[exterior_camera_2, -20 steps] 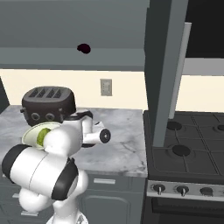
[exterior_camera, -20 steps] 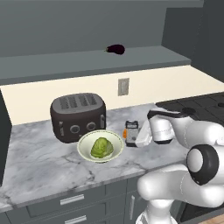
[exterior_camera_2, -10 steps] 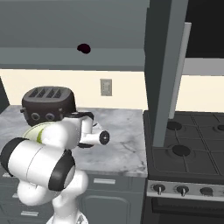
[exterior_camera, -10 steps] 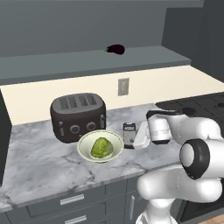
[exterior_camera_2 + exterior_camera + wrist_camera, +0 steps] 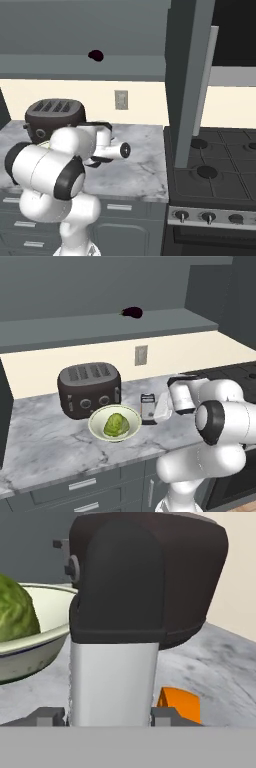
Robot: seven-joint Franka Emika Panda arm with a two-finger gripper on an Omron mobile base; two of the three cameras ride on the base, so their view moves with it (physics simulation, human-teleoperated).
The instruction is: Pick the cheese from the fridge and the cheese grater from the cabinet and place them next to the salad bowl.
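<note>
At centre right of the left base view, the small upright silver-grey perforated box grater with black handle and base (image 5: pixel 147 408) is seen standing on the grey marbled counter (image 5: pixel 45 441), just to the right of the shallow cream-white salad bowl holding a green lettuce lump (image 5: pixel 115 423) and in front of the dark rounded toaster (image 5: pixel 89 389). The two-finger gripper (image 5: pixel 161 409) is positioned at the grater's right side, and in the hand view the grater's smooth metal wall (image 5: pixel 112 682) is seen between the two dark finger tips (image 5: pixel 47 716); the jaws appear closed on it, each tip sitting against a side wall. A small orange cheese wedge (image 5: pixel 179 704) is noted at lower right of the hand view, lying on the counter just beyond the grater. The grater is judged to be light, rigid and hollow, with slick metal faces liable to slip under a weak pinch; a hold across the flat side walls at mid-height is judged the soundest, the narrow base making it prone to tipping if pushed near the top. A dark purple eggplant (image 5: pixel 132 312) is recorded on the long shelf of the dark grey wall cabinet (image 5: pixel 165 323) at upper centre. Placement beside the bowl is judged essentially achieved, with release outstanding.
</note>
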